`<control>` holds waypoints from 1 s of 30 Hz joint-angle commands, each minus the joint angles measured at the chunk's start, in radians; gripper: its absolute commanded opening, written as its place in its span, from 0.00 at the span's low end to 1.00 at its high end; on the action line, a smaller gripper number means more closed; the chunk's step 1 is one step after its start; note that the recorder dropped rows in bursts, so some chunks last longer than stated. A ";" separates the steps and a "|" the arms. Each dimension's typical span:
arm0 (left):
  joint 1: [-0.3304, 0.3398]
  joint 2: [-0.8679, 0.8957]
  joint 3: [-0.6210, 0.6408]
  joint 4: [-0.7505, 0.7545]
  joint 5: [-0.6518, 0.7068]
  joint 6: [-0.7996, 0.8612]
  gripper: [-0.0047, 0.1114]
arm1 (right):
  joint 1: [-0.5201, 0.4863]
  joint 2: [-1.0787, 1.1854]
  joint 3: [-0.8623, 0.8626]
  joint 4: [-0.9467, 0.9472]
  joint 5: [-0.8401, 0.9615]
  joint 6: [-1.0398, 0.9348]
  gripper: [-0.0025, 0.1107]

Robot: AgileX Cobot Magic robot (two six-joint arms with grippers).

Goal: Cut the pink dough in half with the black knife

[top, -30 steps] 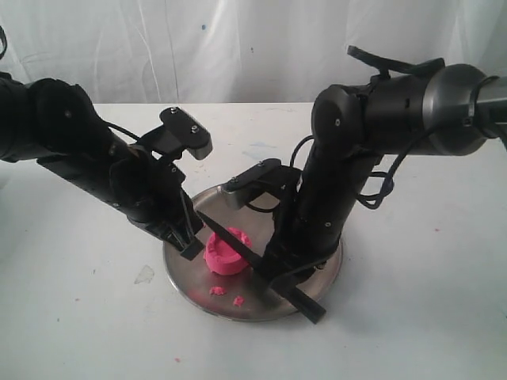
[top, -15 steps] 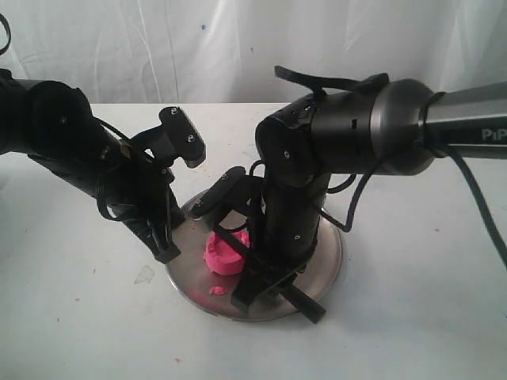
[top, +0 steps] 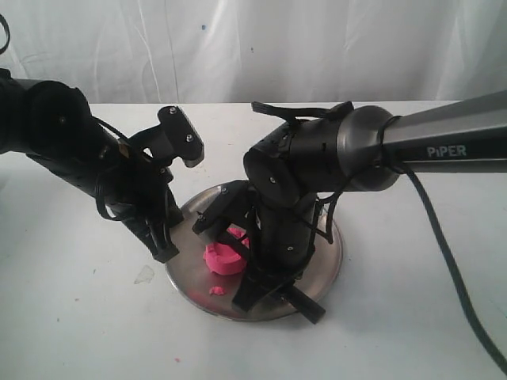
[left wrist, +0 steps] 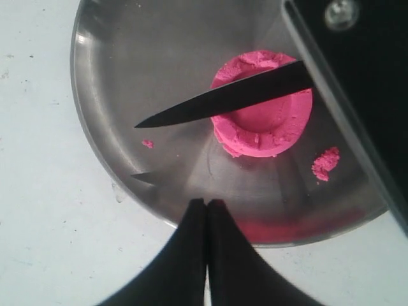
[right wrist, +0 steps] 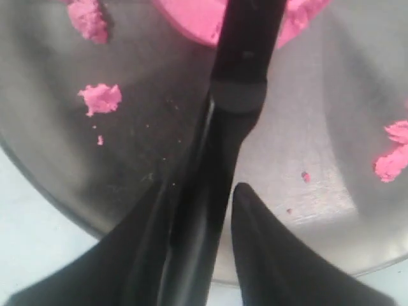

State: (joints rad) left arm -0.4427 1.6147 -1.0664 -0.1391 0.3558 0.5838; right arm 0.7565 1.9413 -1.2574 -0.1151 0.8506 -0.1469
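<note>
The pink dough [top: 221,260] is a round puck on the steel plate [top: 329,261], also seen in the left wrist view [left wrist: 264,127]. The black knife [top: 307,305] lies slanted across the puck's top; its blade [left wrist: 223,102] points past the dough. My right gripper [top: 265,286] is shut on the knife handle [right wrist: 207,210], just short of the dough [right wrist: 185,16]. My left gripper [top: 164,253] is shut and empty at the plate's left rim, its fingertips [left wrist: 197,210] over the rim. The right arm hides part of the dough in the exterior view.
Small pink crumbs [top: 215,290] lie on the plate near the dough, with more [right wrist: 101,97] beside the knife handle. White tabletop [top: 79,332] surrounds the plate. A white cloth backdrop [top: 238,47] hangs behind.
The right arm swung left over the plate, carrying the knife and covering more of the dough. The left gripper drew back from beside the dough to the plate's left rim.
</note>
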 commanded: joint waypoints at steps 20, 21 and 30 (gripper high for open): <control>0.004 -0.011 0.005 -0.009 0.013 -0.008 0.04 | -0.084 -0.216 0.001 -0.065 0.219 -0.011 0.02; 0.004 -0.011 0.005 -0.009 0.013 -0.021 0.04 | -0.144 -0.228 0.001 0.058 0.251 -0.087 0.02; 0.001 -0.011 0.005 -0.024 0.064 -0.047 0.04 | -0.473 -0.200 0.014 0.720 0.371 -0.512 0.02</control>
State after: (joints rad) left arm -0.4427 1.6147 -1.0664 -0.1391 0.3812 0.5504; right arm 0.3529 1.7323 -1.2486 0.4913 1.2160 -0.5830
